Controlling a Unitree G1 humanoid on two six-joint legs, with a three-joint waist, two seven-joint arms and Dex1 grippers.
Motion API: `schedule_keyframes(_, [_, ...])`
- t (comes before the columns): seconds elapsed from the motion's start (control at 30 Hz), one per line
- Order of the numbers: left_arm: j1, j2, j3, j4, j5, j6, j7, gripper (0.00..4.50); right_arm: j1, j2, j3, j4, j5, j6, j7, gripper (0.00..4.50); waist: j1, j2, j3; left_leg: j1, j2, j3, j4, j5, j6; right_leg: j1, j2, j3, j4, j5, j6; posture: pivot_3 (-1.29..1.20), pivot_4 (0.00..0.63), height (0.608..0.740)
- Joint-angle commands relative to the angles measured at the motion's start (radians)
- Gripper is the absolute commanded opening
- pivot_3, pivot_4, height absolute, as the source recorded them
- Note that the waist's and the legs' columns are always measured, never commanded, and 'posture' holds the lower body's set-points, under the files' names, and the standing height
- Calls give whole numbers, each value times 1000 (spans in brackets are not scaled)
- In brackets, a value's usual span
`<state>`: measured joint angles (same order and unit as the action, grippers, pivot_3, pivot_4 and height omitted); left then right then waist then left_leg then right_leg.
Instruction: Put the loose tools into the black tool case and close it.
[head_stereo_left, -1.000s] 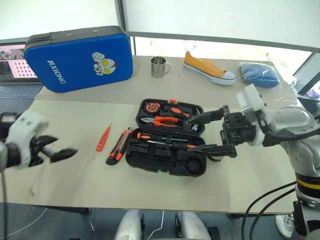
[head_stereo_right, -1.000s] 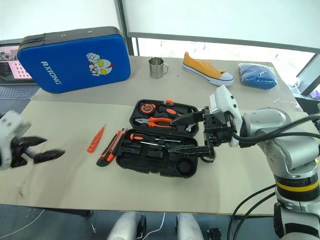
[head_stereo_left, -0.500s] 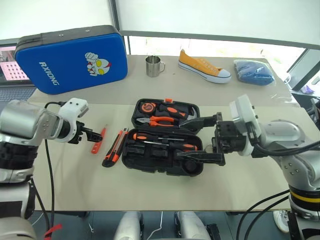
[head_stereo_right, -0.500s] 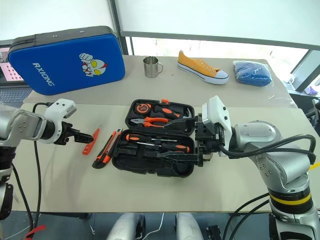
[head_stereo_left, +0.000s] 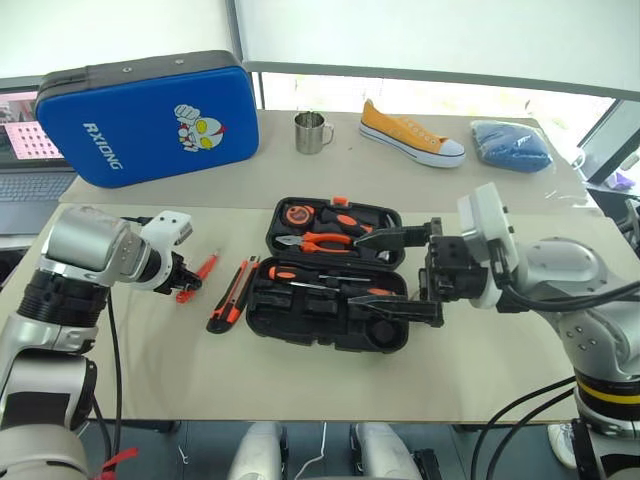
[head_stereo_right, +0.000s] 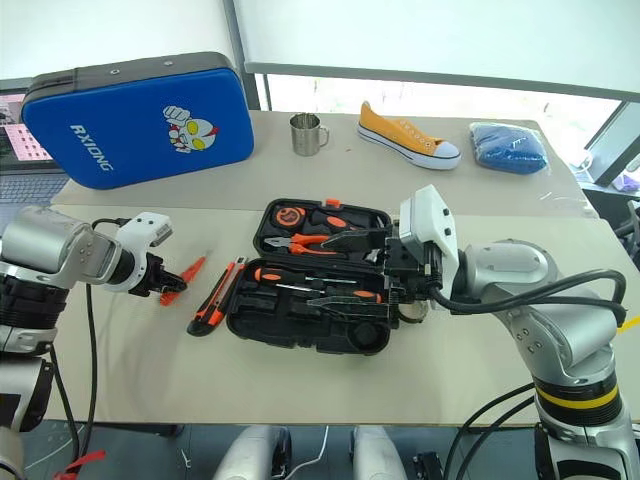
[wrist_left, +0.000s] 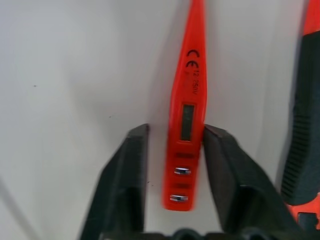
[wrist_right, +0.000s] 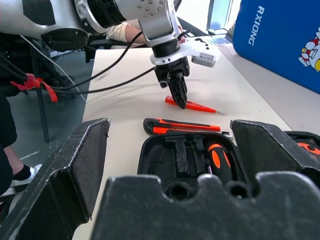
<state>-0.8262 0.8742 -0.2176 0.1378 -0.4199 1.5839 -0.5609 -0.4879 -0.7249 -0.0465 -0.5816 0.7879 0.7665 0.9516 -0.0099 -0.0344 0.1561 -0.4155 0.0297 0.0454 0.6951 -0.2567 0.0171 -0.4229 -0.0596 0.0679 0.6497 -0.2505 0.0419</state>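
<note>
Left hand (wrist_left: 172, 150) down at the table (head_stereo_left: 140, 370), its two black fingers (wrist_left: 127, 165) set on either side of the slim orange voltage tester (wrist_left: 187, 115). One finger touches the tool's side; a thin gap shows at the other. Cannot tell if the grip is firm. Tester lies flat, its butt end between the fingers, its tip pointing away from the hand.

Utility knife (head_stereo_left: 233, 296) lies on the table just beside the left hand, between it and the black tool case (head_stereo_left: 330, 325).

Case stands open, lid flat. Two black-and-orange screwdrivers (head_stereo_left: 330, 283) sit in the near half.

Right hand (head_stereo_left: 400, 272) hangs over the case's right side, fingers wide apart, holding nothing. One finger over the lid half, the other over the near half.
</note>
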Motion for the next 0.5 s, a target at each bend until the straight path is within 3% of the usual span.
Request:
schedule_keyframes(0.03, [24, -8, -8, 41, 22, -19, 5, 437, -7, -8, -15, -35, 14, -28, -3, 4500, 0, 0, 0, 0, 0, 0, 0, 0, 0, 0, 0, 0, 0, 0, 0, 0, 150, 739])
schedule_keyframes(0.3, [51, 49, 16, 79, 79, -170, -6, 435, 19, -45, -41, -45, 23, -19, 3, 4500, -2, 1, -1, 3, 0, 0, 0, 1, -1, 1, 0, 0, 4, 0, 0, 0, 150, 739])
schedule_keyframes(0.4, [41, 113, 1, 61, 137, -490, -114, 435, 49, -76, -62, -56, 40, 5, -4, 4500, -4, 1, 0, 3, 0, 0, 0, 1, -2, 0, 1, 1, 5, 0, -1, 0, 150, 739])
schedule_keyframes(0.5, [26, 143, -12, -1, 125, -624, -265, 435, 80, -107, -82, -64, 67, 19, -3, 4500, 1, -2, 1, 0, 1, 0, 0, 2, -4, -3, 1, 0, 5, -1, -2, 0, 150, 739])
